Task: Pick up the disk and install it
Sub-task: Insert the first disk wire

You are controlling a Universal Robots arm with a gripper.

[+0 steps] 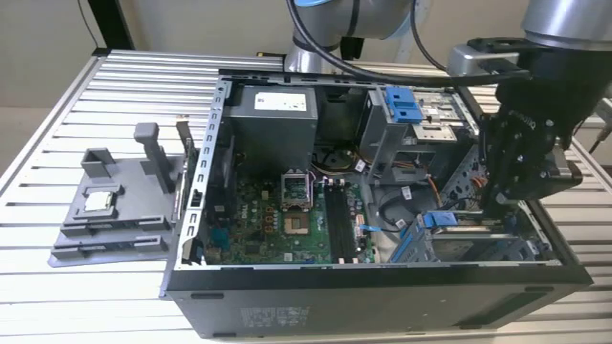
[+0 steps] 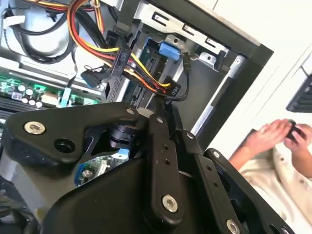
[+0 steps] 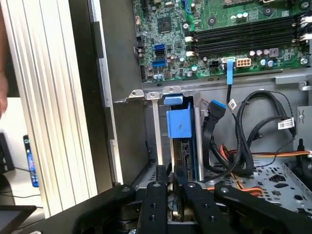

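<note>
No grasp is shown on the rectangular silver-grey metal disk (image 3: pixel 185 158), framed by a blue plastic bracket (image 3: pixel 179 124), with the black gripper (image 3: pixel 176 195) open at its narrow edge. The disk is stood upright in a grey metal drive bay (image 3: pixel 156 146) at a corner of the open black computer case (image 1: pixel 383 287), which is laid on the ribbed aluminium counter (image 1: pixel 115 79).

The black gripper (image 1: pixel 497 204) hangs inside the open computer case (image 1: pixel 383 301), on the exterior view's right, just beside the blue-framed disk (image 1: pixel 442 220). A grey fixture (image 1: pixel 125 222) lies on the slatted table (image 1: pixel 77 301).
</note>
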